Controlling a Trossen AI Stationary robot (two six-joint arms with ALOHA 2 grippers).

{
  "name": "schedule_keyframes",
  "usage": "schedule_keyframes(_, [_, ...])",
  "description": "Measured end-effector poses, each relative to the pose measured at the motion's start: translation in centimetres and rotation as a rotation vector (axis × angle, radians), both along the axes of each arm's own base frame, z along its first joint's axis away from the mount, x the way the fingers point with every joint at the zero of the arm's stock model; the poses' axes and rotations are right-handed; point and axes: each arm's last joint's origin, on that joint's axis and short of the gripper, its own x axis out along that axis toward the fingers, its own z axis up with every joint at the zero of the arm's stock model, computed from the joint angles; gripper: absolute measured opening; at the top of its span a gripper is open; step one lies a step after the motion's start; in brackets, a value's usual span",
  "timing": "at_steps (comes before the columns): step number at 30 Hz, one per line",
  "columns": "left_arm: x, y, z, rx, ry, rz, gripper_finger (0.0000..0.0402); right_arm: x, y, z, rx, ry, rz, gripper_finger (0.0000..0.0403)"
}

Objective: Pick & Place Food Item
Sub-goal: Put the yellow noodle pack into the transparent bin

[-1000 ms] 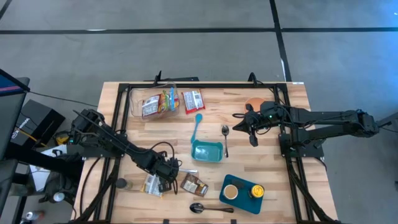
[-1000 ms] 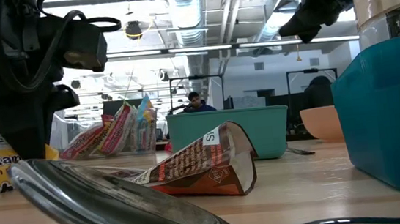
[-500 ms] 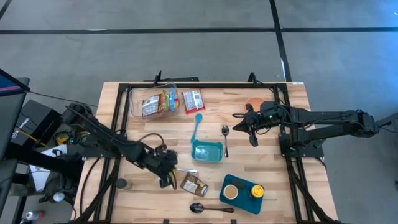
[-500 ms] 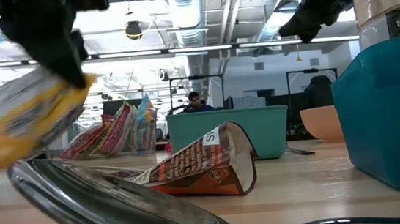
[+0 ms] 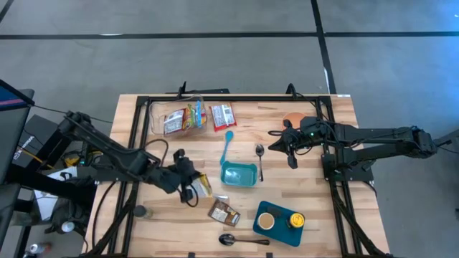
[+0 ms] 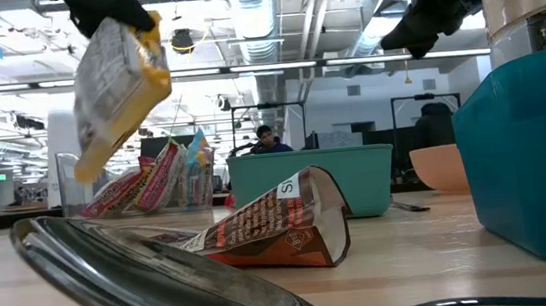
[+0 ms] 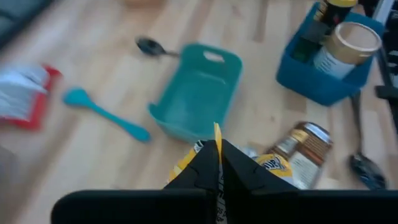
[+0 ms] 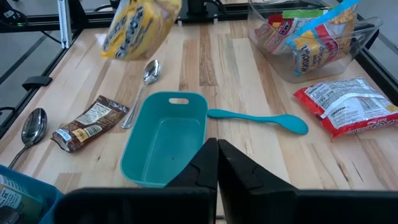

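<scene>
My left gripper [image 5: 189, 188] is shut on a yellow and white food packet [image 6: 117, 93], lifted above the table just left of the teal container [image 5: 239, 174]. The packet also shows in the right wrist view [image 8: 140, 25] and in the high view [image 5: 203, 185]. My right gripper [image 5: 277, 142] is shut and empty, hovering over the table's right half, right of a metal spoon [image 5: 259, 161]. The teal container sits open side up on the wood in the middle of the table. My left gripper pinches the packet's upper end [image 6: 138, 20] between its two fingers; a yellow edge [image 7: 217, 132] shows between the fingertips in the left wrist view. The packet is lifted clear of the table and hangs slanting below the fingers.
A brown packet [image 5: 224, 212] lies near the front, beside a blue bin [image 5: 280, 222] with jars and a second spoon [image 5: 237, 240]. A teal spatula [image 5: 228, 147], a red packet [image 5: 223, 116], a clear tub of snacks [image 5: 179, 118] and an orange bowl [image 5: 294, 118] lie farther back.
My left gripper has risen and gone toward the far edge and the teal container, taking the yellow packet with it. The packet, which lay on the table near the front, is now lifted clear and hangs tilted.
</scene>
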Motion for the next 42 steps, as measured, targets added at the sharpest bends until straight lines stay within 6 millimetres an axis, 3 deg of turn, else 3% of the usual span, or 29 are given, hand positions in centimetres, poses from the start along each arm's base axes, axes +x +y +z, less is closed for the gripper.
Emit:
schedule_keyframes(16, [-0.7,2.4,1.9,0.496,-0.029,0.133,0.0,0.0,0.0,0.0,-0.007,-0.002,0.004,0.0])
schedule_keyframes(26, [0.1,6.0,2.1,0.718,0.097,0.283,0.0,0.0,0.0,0.1,-0.01,-0.007,0.005,0.0])
schedule_keyframes(35, [0.3,11.3,2.4,0.71,0.178,0.478,0.0,0.0,0.0,0.1,-0.01,-0.007,0.005,0.0])
schedule_keyframes(42, [-1.2,13.9,3.8,0.575,0.059,0.661,0.0,0.0,0.0,0.0,-0.015,0.0,0.008,0.0])
